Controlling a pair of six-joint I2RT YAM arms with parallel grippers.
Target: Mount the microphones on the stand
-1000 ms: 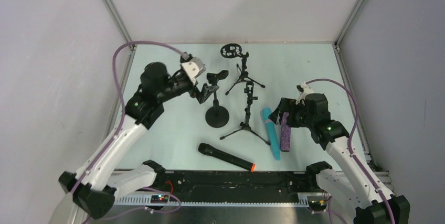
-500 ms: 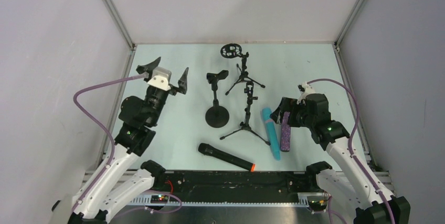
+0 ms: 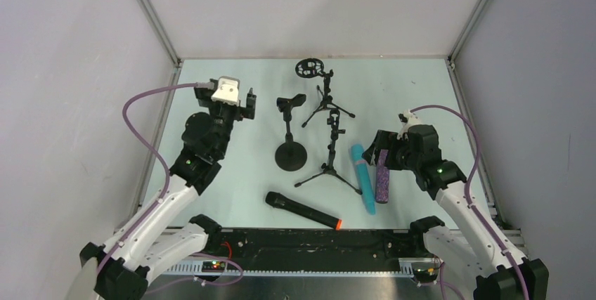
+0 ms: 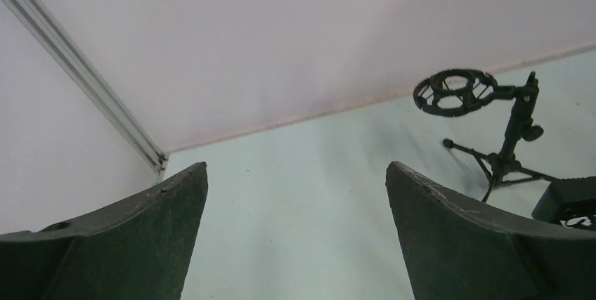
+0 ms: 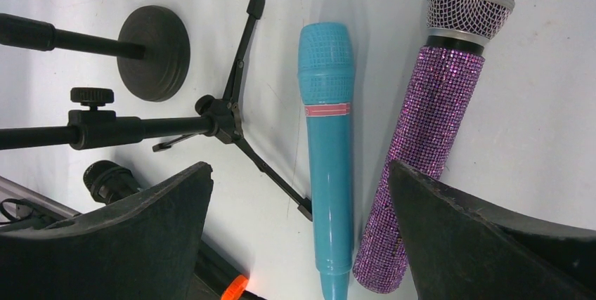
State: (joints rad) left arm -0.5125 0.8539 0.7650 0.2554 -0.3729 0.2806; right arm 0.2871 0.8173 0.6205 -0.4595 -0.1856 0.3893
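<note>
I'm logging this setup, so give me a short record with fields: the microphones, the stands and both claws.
black microphone: lying flat, in front of the stands
cyan microphone: lying flat, alongside the purple microphone
round-base stand, tripod stand, ring-mount stand: upright, no microphone attached
left claw: open, empty
right claw: open, empty, above the cyan and purple microphones

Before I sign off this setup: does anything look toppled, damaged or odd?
Nothing stands out. The round-base stand, nearer tripod and shock-mount tripod are upright; the black microphone, cyan microphone and glittery purple microphone lie flat, unmounted.
</note>
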